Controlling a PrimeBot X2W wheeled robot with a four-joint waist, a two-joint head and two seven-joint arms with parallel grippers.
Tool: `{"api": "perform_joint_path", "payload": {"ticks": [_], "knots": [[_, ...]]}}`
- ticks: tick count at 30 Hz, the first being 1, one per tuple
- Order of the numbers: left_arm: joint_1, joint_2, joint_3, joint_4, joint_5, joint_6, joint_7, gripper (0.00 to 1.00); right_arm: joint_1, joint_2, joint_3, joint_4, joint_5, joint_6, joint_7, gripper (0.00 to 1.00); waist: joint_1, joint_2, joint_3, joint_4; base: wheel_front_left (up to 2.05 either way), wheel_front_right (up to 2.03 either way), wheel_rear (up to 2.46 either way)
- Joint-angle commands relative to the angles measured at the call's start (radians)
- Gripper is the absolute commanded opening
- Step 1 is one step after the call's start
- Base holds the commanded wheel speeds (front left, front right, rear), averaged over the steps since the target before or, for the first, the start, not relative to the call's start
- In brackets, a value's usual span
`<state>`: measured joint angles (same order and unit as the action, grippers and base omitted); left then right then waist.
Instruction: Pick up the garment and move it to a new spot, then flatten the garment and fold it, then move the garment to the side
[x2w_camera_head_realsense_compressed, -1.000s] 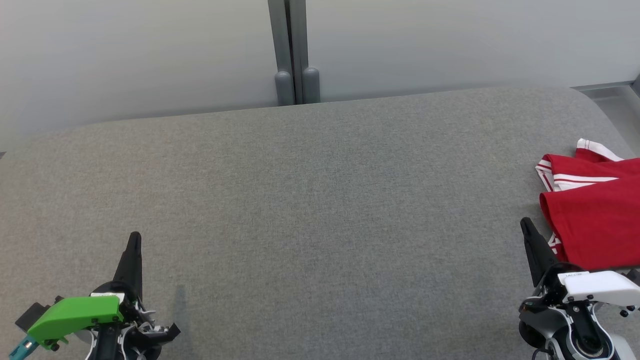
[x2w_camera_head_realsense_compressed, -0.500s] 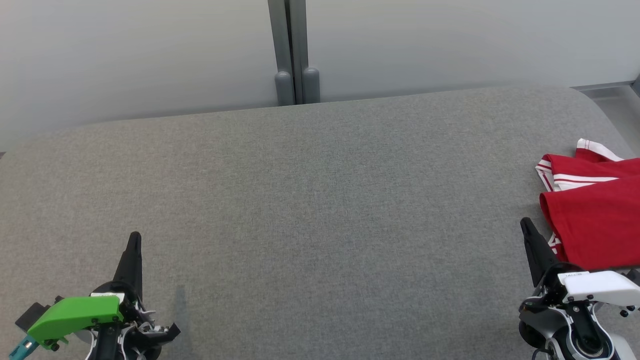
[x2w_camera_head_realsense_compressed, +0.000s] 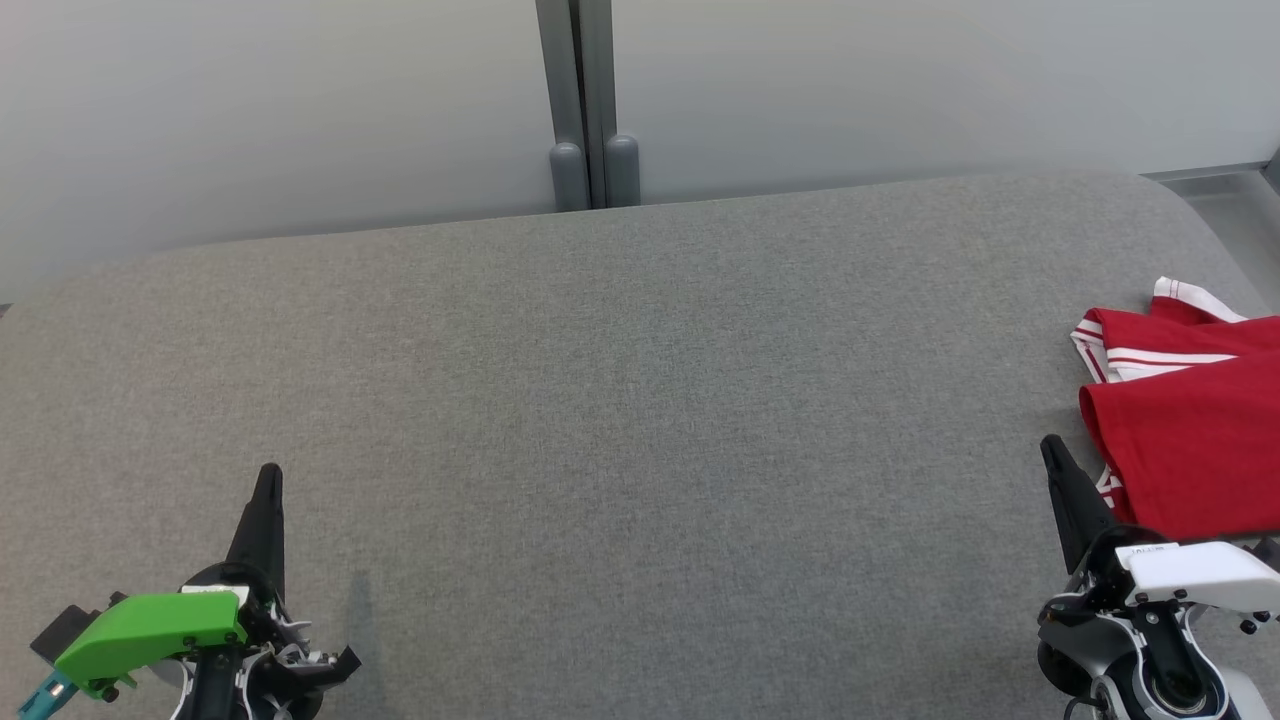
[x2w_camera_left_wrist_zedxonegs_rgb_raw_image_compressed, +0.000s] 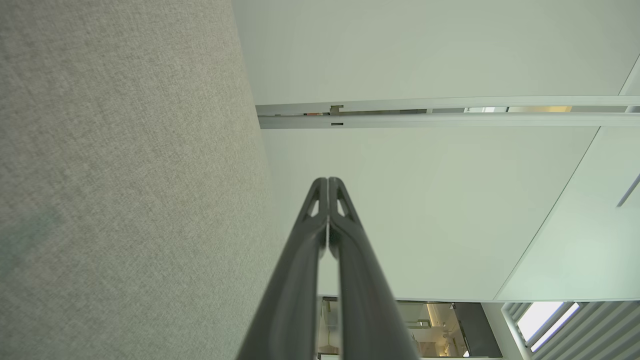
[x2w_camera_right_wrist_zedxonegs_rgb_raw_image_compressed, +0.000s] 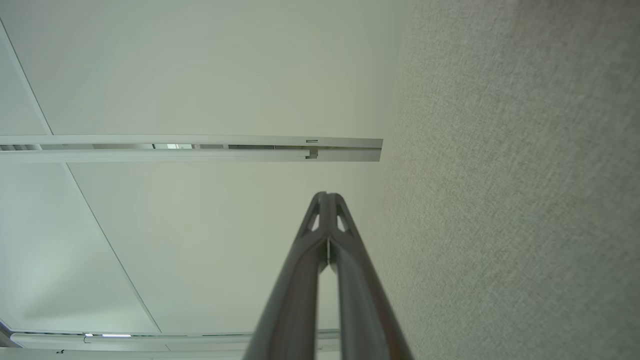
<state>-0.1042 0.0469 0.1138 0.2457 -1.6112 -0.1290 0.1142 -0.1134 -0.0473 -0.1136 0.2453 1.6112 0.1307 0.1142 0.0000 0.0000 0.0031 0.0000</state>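
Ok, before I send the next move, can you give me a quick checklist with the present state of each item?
1. Left gripper shut and holding nothing: ok.
2. Right gripper shut and holding nothing: ok.
3. Garment lying on the grey surface, just beside the right gripper: ok.
4. Whole garment inside the head view: not ok, it runs off the right edge.
5. Garment flat and neatly folded: cannot tell, only part of it shows.
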Motion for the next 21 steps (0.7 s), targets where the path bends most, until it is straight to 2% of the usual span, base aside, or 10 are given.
{"api": "perform_joint_path", "payload": {"ticks": [1,21], "knots": [[-0.010,0.006,0.002,-0.002,-0.004,-0.005,0.003,0.00,0.010,-0.006,-0.002,-0.004,0.004,0.000,0.003,0.00,0.0000,0.0000,0.000,0.000,0.00,0.00,0.00],[-0.010,0.006,0.002,-0.002,-0.004,-0.005,0.003,0.00,0.010,-0.006,-0.002,-0.004,0.004,0.000,0.003,0.00,0.0000,0.0000,0.000,0.000,0.00,0.00,0.00]]}}
